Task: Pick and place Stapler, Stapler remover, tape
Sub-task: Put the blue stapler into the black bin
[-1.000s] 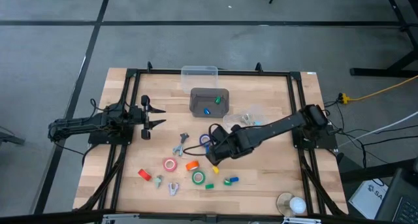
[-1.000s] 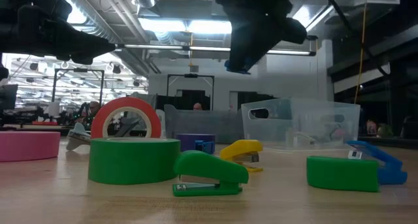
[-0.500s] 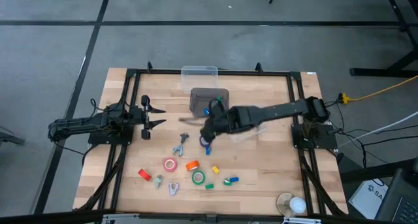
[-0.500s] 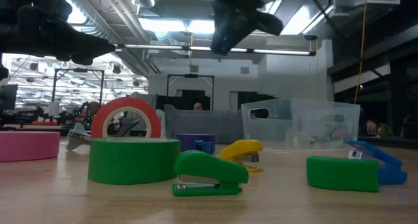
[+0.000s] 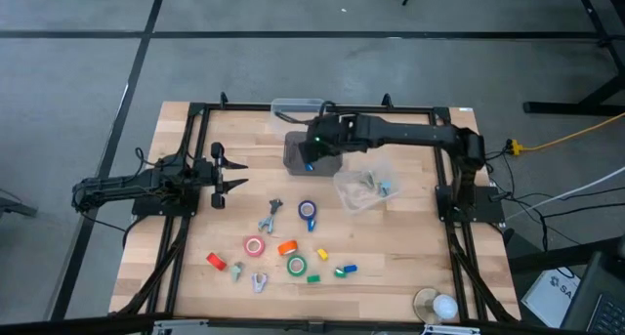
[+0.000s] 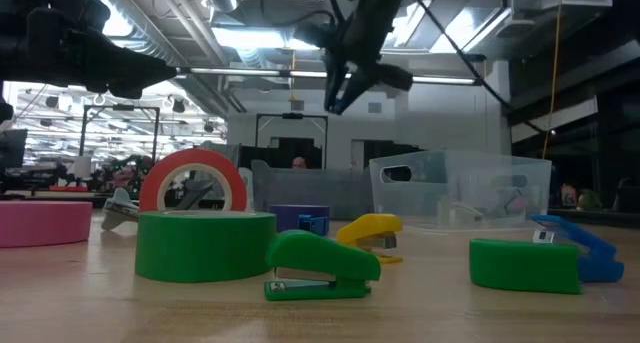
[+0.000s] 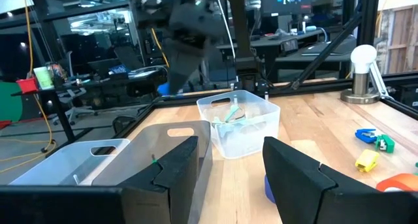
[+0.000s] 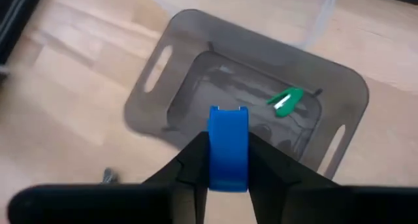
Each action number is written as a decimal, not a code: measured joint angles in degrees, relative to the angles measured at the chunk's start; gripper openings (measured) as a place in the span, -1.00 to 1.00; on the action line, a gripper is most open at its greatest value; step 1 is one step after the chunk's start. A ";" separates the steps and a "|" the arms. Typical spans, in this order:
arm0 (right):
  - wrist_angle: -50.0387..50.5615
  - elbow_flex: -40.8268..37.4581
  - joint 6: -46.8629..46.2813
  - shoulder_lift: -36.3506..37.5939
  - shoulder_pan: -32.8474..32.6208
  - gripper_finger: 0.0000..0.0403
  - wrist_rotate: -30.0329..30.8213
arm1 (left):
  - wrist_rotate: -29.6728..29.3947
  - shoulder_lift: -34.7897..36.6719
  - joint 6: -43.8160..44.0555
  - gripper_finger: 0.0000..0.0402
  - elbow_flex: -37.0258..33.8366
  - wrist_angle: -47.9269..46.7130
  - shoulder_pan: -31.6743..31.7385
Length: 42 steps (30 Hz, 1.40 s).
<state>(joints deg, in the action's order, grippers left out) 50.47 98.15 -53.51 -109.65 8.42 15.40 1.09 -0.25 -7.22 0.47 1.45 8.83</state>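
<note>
The right gripper (image 8: 228,160) hung over the grey bin (image 8: 176,34), pinching a blue stapler (image 8: 228,145). 1 green stapler (image 8: 285,100) lay inside. The left gripper (image 5: 223,174) waited spread at the table's left edge.

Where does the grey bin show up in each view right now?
High view: grey bin at back centre, partly under the right hand.
Low view: cannot pick it out.
Left wrist view: grey bin just beyond the left hand's fingers.
Right wrist view: grey bin directly below the held blue stapler.
Shared landmark: green stapler inside it.
</note>
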 joint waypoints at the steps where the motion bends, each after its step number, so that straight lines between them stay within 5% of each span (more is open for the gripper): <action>1: -0.56 -0.74 0.02 -0.10 0.66 -0.56 -0.02 | 0.00 0.00 0.00 -0.16 0.02 0.00 0.00; 18: -27.56 -20.01 7.43 -0.58 5.74 -0.55 -0.57 | -0.01 0.00 0.00 -0.16 0.00 0.02 0.00; 30: -28.59 -21.09 10.56 -0.58 6.08 -0.35 0.02 | -0.01 0.00 0.00 -0.16 0.02 0.01 0.01; 42: -24.57 -17.03 8.06 -0.16 4.90 0.16 0.00 | -0.01 0.00 0.00 -0.16 0.00 0.00 -0.01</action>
<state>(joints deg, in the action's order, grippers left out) 25.90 81.12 -45.45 -109.81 13.33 15.40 1.08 -0.25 -7.22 0.47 1.46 8.82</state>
